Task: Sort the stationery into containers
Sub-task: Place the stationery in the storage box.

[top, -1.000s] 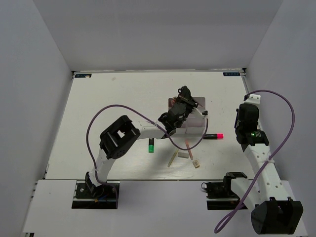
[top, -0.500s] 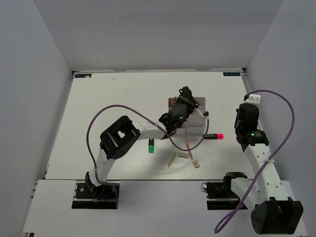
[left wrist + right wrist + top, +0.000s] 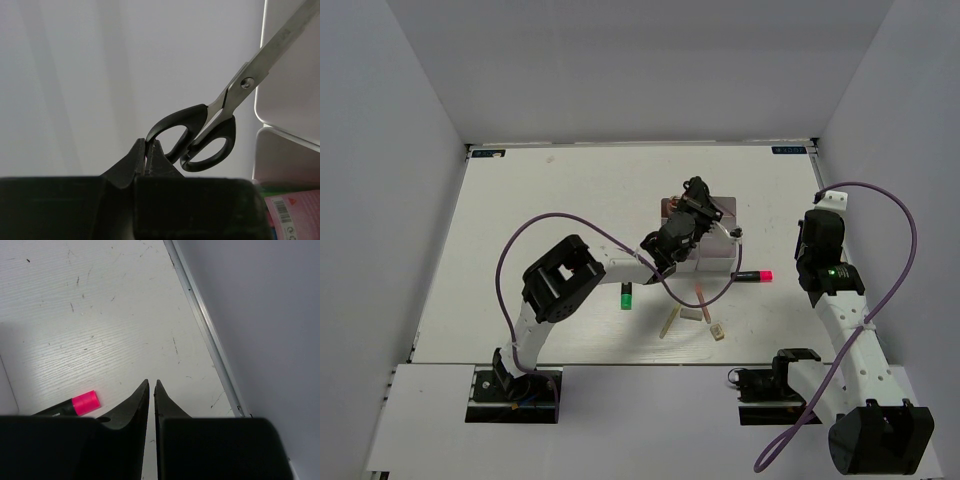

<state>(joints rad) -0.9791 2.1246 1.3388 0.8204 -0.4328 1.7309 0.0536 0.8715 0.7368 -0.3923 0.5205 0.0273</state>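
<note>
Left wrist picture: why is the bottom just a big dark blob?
Left wrist view: that is the left claw, close to the camera and dark, while the scissors beyond look sharp; right wrist view: the right claw fills the bottom likewise.

A white table (image 3: 570,180) stood between plain grey walls (image 3: 640,70). Its top had small dark scratches. A thin metal strip (image 3: 202,325) ran along its right edge. The light was soft.
</note>
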